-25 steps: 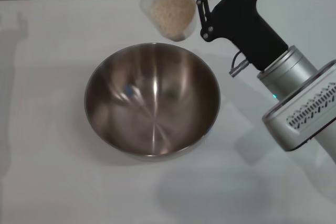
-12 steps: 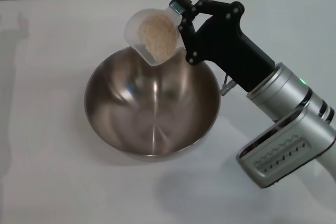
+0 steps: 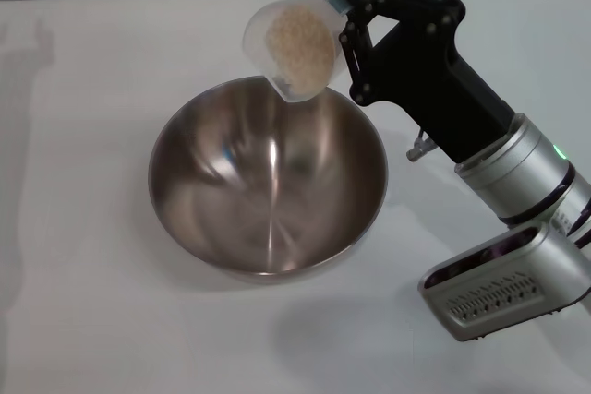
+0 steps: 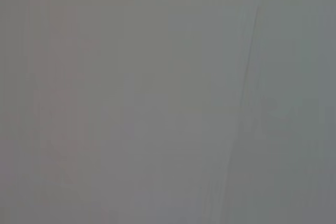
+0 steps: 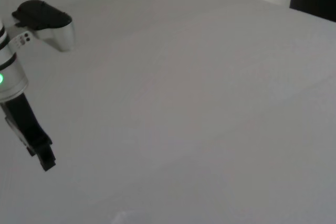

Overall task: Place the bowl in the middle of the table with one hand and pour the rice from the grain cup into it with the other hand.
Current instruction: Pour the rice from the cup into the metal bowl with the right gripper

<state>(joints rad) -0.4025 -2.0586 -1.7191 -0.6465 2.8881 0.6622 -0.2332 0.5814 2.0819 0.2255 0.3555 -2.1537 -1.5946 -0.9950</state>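
The right end effector (image 3: 343, 17) is clamped on the tilted cup (image 3: 288, 43) over the far rim of the bowl (image 3: 268, 177) mid-worktop (image 3: 83, 228); light, thin-walled plastic, probably best pinched at the rim.

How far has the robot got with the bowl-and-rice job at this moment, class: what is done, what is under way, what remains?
Done: the bowl sits mid-table, empty inside. In hand: the right pincer holds the grain cup tilted over the bowl's far rim, the rice all inside the cup. Left: pouring the rice into the bowl. The left pincer hangs off to the side.
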